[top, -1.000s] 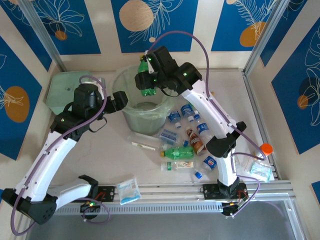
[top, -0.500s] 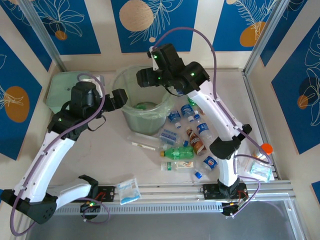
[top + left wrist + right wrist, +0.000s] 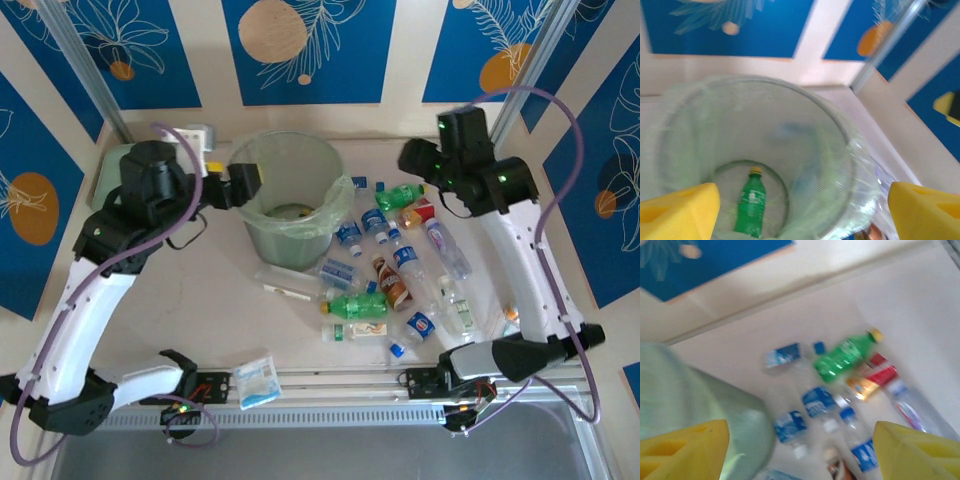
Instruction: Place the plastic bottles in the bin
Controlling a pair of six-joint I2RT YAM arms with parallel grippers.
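Observation:
The bin (image 3: pixel 300 165), round and pale green with a clear liner, stands at the back middle of the table. A green plastic bottle (image 3: pixel 751 202) lies on its bottom. My left gripper (image 3: pixel 245 185) hangs open at the bin's left rim, and in the left wrist view its yellow fingers (image 3: pixel 680 210) frame the bin's (image 3: pixel 840 150) mouth. My right gripper (image 3: pixel 412 160) is open and holds nothing, above the back right of the scattered bottles. Below it lie a green bottle (image 3: pixel 845 357), blue-labelled ones (image 3: pixel 817 401) and a red-labelled one (image 3: pixel 875 372). More bottles (image 3: pixel 355 305) lie right of the bin.
A white-and-blue packet (image 3: pixel 257 380) lies by the front rail (image 3: pixel 400 382). A square pale-green box (image 3: pixel 108 182) sits at the back left, mostly behind my left arm. A metal frame post (image 3: pixel 520 75) rises at the back right.
The right gripper let the green bottle drop into the bin, then swung right to hover over the bottles. The left arm shifted slightly back and left beside the bin.

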